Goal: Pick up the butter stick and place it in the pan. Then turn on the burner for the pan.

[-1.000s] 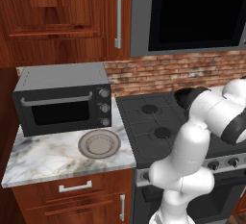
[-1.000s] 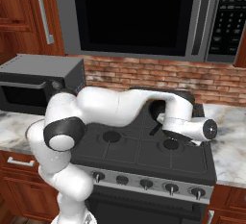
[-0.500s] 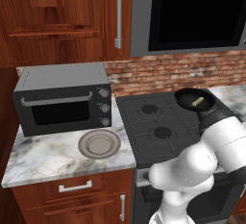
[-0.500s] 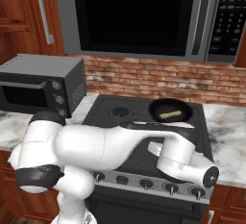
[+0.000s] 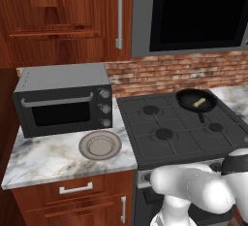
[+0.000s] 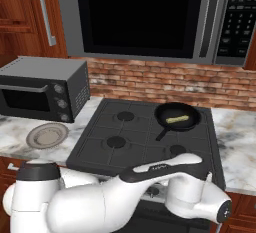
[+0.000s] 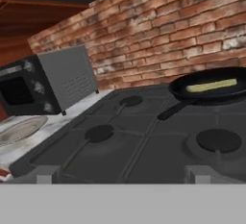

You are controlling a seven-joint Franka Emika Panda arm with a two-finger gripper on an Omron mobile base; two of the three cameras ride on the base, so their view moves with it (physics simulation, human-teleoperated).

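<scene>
The black pan (image 6: 177, 115) sits on the stove's back right burner, handle pointing toward the front. The pale yellow-green butter stick (image 6: 180, 119) lies inside it, also seen as the butter stick (image 5: 198, 103) in the pan (image 5: 189, 96) from the left. In the hand view the pan (image 7: 226, 93) holds the butter stick (image 7: 211, 85) at the upper right. My gripper (image 7: 122, 176) is low at the stove's front edge, looking across the cooktop. It is open, its fingertips (image 7: 45, 174) wide apart with nothing between them. My arm (image 6: 150, 192) hides the stove's front panel.
A dark toaster oven (image 5: 63, 101) stands on the marble counter (image 5: 43, 159) left of the stove, with a round grey-beige plate (image 5: 100, 145) in front of it. The other burners (image 7: 99, 132) are bare. A brick wall (image 7: 158, 45) backs the stove; a microwave (image 6: 140, 17) hangs above.
My arm has swung down from over the pan to the stove's front edge, uncovering the pan with the butter stick in it. The gripper has stayed open.
</scene>
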